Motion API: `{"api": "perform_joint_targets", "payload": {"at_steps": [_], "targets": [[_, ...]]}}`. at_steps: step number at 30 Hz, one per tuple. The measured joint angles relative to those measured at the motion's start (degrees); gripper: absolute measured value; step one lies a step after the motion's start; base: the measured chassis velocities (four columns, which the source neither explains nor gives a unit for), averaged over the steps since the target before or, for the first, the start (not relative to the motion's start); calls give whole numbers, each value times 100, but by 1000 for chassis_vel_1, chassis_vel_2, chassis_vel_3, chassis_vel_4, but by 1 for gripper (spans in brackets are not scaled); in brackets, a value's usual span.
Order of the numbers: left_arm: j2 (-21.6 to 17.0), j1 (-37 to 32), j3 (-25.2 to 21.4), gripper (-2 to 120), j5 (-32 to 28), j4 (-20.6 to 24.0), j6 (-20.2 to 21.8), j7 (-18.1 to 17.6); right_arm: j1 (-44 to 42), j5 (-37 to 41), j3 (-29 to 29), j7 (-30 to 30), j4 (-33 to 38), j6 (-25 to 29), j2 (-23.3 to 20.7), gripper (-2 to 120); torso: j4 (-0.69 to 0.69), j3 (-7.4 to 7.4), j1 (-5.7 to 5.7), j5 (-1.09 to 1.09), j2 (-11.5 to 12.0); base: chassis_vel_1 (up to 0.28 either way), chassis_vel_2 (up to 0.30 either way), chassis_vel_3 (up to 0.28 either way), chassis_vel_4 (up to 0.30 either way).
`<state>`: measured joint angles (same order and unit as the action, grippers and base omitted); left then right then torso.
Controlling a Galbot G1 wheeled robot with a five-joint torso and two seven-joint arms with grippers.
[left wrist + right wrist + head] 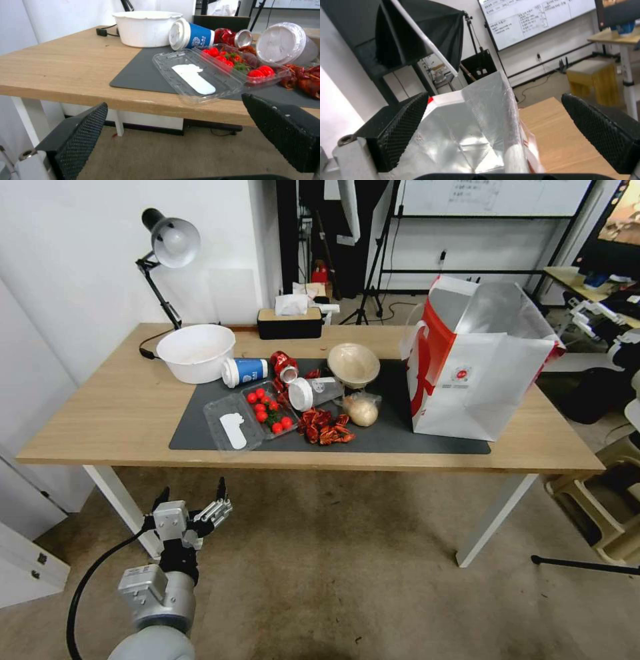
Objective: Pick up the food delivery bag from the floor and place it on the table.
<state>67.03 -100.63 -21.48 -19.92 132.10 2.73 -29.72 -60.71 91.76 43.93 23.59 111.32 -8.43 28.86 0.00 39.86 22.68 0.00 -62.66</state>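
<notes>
Head view: the large boxy white paper food delivery bag with red side panels and silver foil lining [477,373] is standing upright on the right part of the long light-wood table on white legs [107,407], its base partly overlapping the dark grey mat [200,430]. The bag's mouth is gaping open; its far wall is hiding the table edge behind it. The left end effector [193,501] is hovering low in front of the table's near edge, fingers spread and holding nothing. The arm's lower part is cut off by the frame.

Left wrist view: the left end effector's black textured fingers [80,140] are standing wide apart, released, facing the table edge. A clear plastic clamshell box of red cherry tomatoes [213,72] is lying open on the mat; the tipped blue-and-white paper cup [190,36] is partly blocking the white round bowl [143,30].

Right wrist view: the right end effector [493,130] is hanging open to the right of the bag's foil-lined mouth, gripping nothing. The bag's bottom is cut off.
</notes>
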Motion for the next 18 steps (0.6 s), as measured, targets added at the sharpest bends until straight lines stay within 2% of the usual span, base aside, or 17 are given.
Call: {"api": "perform_joint_targets", "payload": {"at_steps": [12, 15, 16, 18], "targets": [[-49, 11, -53, 100, -107, 80, 46, -10, -307, -445, 121, -171, 227, -107, 63, 100, 0, 0, 0, 0, 0, 0, 0, 0, 0], [-49, 13, -103, 100, -157, 115, 71, -11, -761, -1187, 292, -680, 504, -71, 112, 100, 0, 0, 0, 0, 0, 0, 0, 0, 0], [-49, 13, -103, 100, -157, 115, 71, -11, -761, -1187, 292, -680, 504, -71, 112, 100, 0, 0, 0, 0, 0, 0, 0, 0, 0], [-49, 15, -121, 100, -168, 118, 75, -8, -995, -1732, 311, -922, 648, 38, 191, 100, 0, 0, 0, -1, 0, 0, 0, 0, 0]]}}
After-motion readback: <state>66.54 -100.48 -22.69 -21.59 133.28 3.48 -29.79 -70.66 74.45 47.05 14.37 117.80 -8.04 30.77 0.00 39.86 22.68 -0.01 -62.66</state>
